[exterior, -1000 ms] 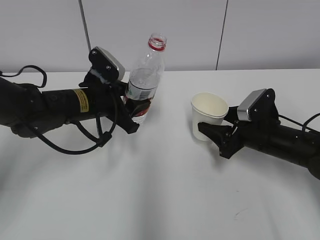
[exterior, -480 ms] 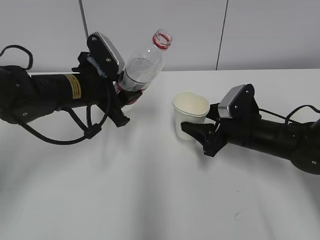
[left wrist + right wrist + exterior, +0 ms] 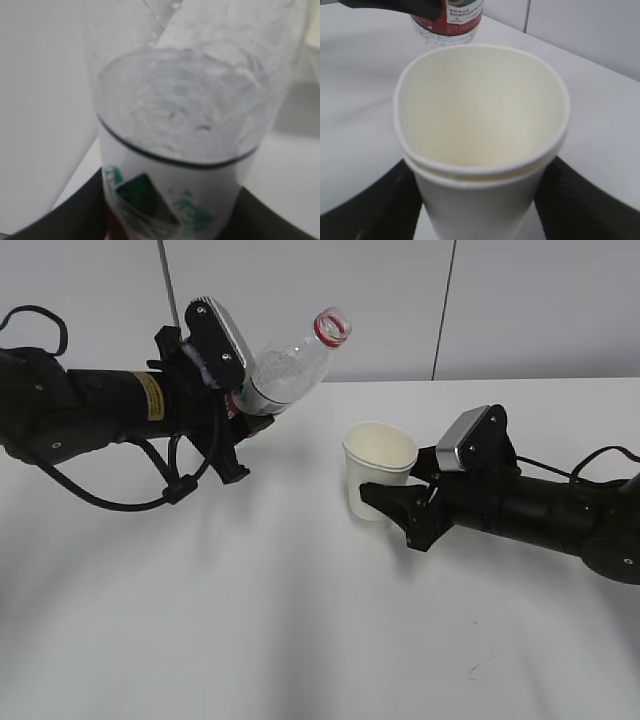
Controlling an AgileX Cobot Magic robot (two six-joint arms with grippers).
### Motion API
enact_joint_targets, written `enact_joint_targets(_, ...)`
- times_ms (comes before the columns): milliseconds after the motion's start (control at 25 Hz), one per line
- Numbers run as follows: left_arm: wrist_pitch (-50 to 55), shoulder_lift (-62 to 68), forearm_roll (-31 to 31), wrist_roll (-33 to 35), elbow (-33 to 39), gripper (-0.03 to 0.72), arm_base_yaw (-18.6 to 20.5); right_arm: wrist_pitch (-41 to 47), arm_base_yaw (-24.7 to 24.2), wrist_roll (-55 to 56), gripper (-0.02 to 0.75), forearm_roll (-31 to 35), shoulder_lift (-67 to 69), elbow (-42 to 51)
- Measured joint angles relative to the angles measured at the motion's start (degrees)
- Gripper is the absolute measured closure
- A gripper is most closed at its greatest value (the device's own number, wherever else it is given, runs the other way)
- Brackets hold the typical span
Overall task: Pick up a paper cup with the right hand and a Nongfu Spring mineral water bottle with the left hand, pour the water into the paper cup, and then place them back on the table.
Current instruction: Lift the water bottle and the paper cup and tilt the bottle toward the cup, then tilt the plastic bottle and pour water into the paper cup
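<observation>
My left gripper point(image 3: 240, 410) is shut on the clear water bottle point(image 3: 290, 368) and holds it above the table point(image 3: 300, 620), tilted with its red-ringed open neck up and to the right, towards the paper cup point(image 3: 378, 468). Water point(image 3: 185, 115) lies in the bottle's body; the bottle fills the left wrist view point(image 3: 175, 190). My right gripper point(image 3: 392, 502) is shut on the cream-white cup point(image 3: 480, 150), held upright just above the table. The cup's rim is squeezed slightly oval and it looks empty. The bottle's label end point(image 3: 455, 20) shows beyond the cup.
A grey panelled wall point(image 3: 520, 300) stands behind the table. A small dark scuff mark point(image 3: 480, 668) lies at the front right of the tabletop. The left arm's looped cable point(image 3: 150, 490) hangs just above the table.
The left gripper has lifted the bottle and tilted it further to the right, neck towards the cup. The right gripper has carried the cup left, towards the middle.
</observation>
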Motion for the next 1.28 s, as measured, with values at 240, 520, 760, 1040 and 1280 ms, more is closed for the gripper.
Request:
enact_joint_targets(240, 3.0, 0.0, 3.2, 1.2, -1.3, 0.322, 0.0, 0.0, 0.0, 0.0, 0.253, -0.6, 0.0, -0.1)
enact_joint_targets(520, 4.9, 0.0, 4.5, 4.0, -2.1, 0.323, 0.0, 0.7, 0.8, 0.1, 0.253, -1.3, 0.0, -0.3)
enact_joint_targets(760, 5.0, 0.0, 4.9, 8.9, -2.1, 0.323, 0.0, 2.0, 1.0, 0.1, 0.253, -1.8, 0.0, -0.7)
enact_joint_targets(1040, 5.0, 0.0, 5.0, 13.6, -2.1, 0.323, 0.0, 2.0, 1.0, 0.2, 0.253, -3.4, 0.0, -0.7)
enact_joint_targets(1280, 5.0, 0.0, 5.0, 17.3, -2.1, 0.323, 0.0, 1.3, 1.0, 0.4, 0.253, -6.2, 0.0, -0.7)
